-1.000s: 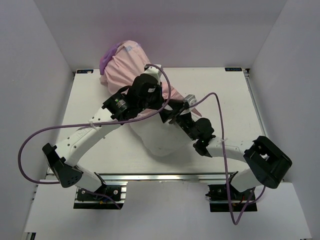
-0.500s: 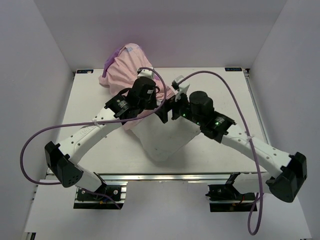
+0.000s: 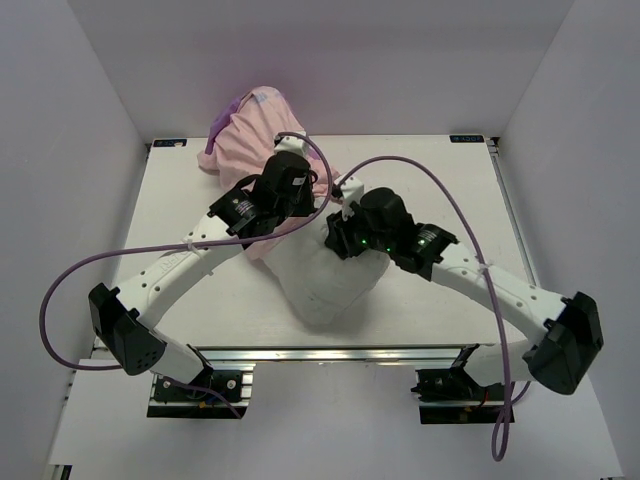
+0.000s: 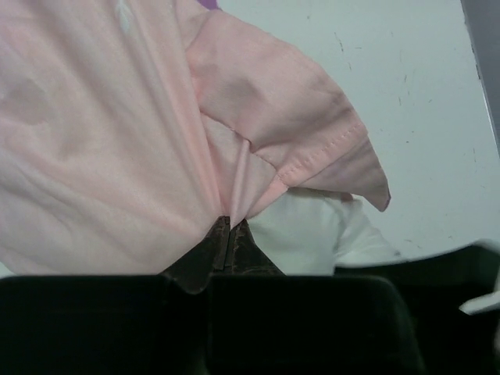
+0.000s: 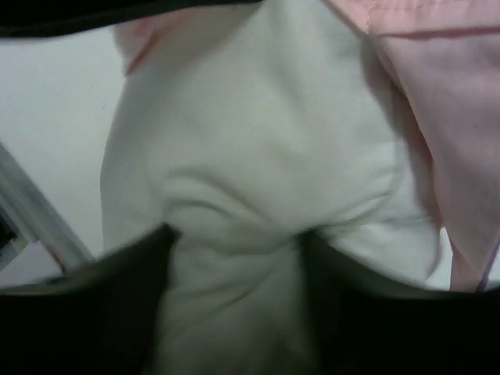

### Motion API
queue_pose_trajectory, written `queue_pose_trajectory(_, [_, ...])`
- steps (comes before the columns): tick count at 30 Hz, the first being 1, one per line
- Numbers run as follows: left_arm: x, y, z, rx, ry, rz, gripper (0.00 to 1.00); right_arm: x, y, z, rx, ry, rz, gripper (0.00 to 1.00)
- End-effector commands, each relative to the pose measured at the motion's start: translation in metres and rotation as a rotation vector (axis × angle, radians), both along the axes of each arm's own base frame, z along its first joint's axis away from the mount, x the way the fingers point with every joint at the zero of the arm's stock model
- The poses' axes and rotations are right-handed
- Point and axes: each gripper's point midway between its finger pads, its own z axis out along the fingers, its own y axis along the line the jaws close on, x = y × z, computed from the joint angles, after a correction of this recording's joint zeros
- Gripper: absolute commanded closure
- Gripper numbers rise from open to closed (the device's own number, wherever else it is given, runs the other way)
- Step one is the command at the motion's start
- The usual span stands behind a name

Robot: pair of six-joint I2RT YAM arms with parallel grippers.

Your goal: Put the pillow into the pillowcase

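Observation:
The pink face of the pillowcase (image 3: 245, 135) is bunched at the back left of the table, a purple patch showing at its far edge. The white pillow (image 3: 325, 285) sticks out of its mouth toward the front. My left gripper (image 3: 318, 208) is shut on the pillowcase's hem (image 4: 229, 223), pinching a fold of pink cloth (image 4: 117, 156) beside the pillow (image 4: 312, 230). My right gripper (image 3: 340, 238) presses down into the pillow (image 5: 258, 141). It (image 5: 234, 234) is about half open and closing, and white stuffing bulges between its fingers (image 5: 133, 289).
The white table (image 3: 450, 180) has bare surface to the right and left of the cloth. Grey walls close in the back and sides. Purple cables loop from both arms over the table. An aluminium rail (image 3: 330, 352) runs along the near edge.
My right arm has swung in from the front right and come down on the pillow, its jaws closing. The left gripper keeps its pinch on the pillowcase, shifted slightly.

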Motion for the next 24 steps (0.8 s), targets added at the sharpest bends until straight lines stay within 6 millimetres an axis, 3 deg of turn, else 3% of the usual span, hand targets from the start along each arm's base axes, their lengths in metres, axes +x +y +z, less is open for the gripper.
queue_pose_trajectory(1, [-0.014, -0.005, 0.028, -0.07, -0.034, -0.08, 1.0, 0.026, 0.016, -0.021, -0.028, -0.066, -0.015, 0.71])
queue_pose_trajectory(2, [-0.017, -0.014, 0.035, -0.102, -0.038, -0.126, 1.0, 0.049, 0.019, -0.006, 0.021, -0.149, -0.102, 1.0])
queue_pose_trajectory(3, [-0.022, -0.016, 0.045, -0.121, -0.055, -0.16, 1.0, 0.07, 0.004, -0.009, -0.008, -0.208, -0.231, 1.0])
queue_pose_trajectory(5, [-0.036, -0.03, 0.074, -0.185, -0.092, -0.275, 1.0, 0.08, 0.004, 0.015, 0.066, -0.295, -0.276, 1.0])
queue_pose_trajectory(6, [-0.041, -0.033, 0.086, -0.198, -0.117, -0.314, 1.0, 0.086, 0.005, 0.046, 0.165, -0.384, -0.305, 1.0])
queue_pose_trajectory(8, [-0.06, -0.037, 0.129, -0.276, -0.202, -0.415, 1.0, 0.073, -0.009, 0.088, 0.294, -0.499, -0.3, 1.0])
queue_pose_trajectory(9, [-0.067, -0.037, 0.144, -0.295, -0.241, -0.453, 1.0, 0.063, -0.008, 0.127, 0.432, -0.582, -0.265, 1.0])
queue_pose_trajectory(10, [-0.075, -0.037, 0.163, -0.332, -0.289, -0.487, 1.0, 0.046, -0.019, 0.153, 0.481, -0.663, -0.23, 1.0])
queue_pose_trajectory(11, [-0.085, -0.04, 0.176, -0.358, -0.311, -0.545, 1.0, 0.036, -0.022, 0.167, 0.532, -0.699, -0.2, 1.0])
queue_pose_trajectory(12, [-0.089, -0.041, 0.182, -0.374, -0.316, -0.561, 1.0, 0.017, -0.024, 0.196, 0.64, -0.772, -0.139, 1.0])
queue_pose_trajectory(14, [-0.095, -0.047, 0.195, -0.427, -0.328, -0.593, 1.0, -0.007, -0.035, 0.205, 0.743, -0.82, -0.087, 1.0])
queue_pose_trajectory(15, [-0.103, -0.054, 0.195, -0.452, -0.318, -0.647, 1.0, -0.023, -0.04, 0.224, 0.835, -0.887, -0.046, 1.0])
queue_pose_trajectory(16, [-0.107, -0.06, 0.198, -0.477, -0.331, -0.683, 1.0, -0.023, -0.038, 0.214, 0.843, -0.894, -0.039, 1.0])
queue_pose_trajectory(17, [-0.112, -0.068, 0.192, -0.503, -0.291, -0.703, 1.0, -0.021, -0.039, 0.217, 0.862, -0.915, -0.054, 1.0])
queue_pose_trajectory(18, [-0.118, -0.075, 0.19, -0.509, -0.275, -0.748, 1.0, -0.008, -0.027, 0.206, 0.827, -0.917, -0.062, 1.0])
queue_pose_trajectory(19, [-0.118, -0.084, 0.181, -0.501, -0.236, -0.761, 1.0, -0.001, -0.028, 0.224, 0.854, -0.981, -0.098, 1.0])
queue_pose_trajectory(20, [-0.128, -0.093, 0.179, -0.502, -0.221, -0.788, 1.0, 0.012, -0.026, 0.227, 0.851, -0.993, -0.15, 1.0])
queue_pose_trajectory(21, [-0.135, -0.099, 0.179, -0.506, -0.213, -0.818, 1.0, 0.039, -0.002, 0.203, 0.779, -0.972, -0.172, 1.0])
queue_pose_trajectory(22, [-0.141, -0.105, 0.177, -0.512, -0.202, -0.835, 1.0, 0.054, 0.005, 0.205, 0.782, -0.978, -0.208, 1.0])
queue_pose_trajectory(23, [-0.159, -0.12, 0.173, -0.524, -0.176, -0.885, 1.0, 0.067, 0.007, 0.228, 0.807, -1.01, -0.263, 1.0])
queue_pose_trajectory(24, [-0.165, -0.128, 0.166, -0.529, -0.165, -0.896, 1.0, 0.087, 0.024, 0.209, 0.777, -0.98, -0.283, 1.0])
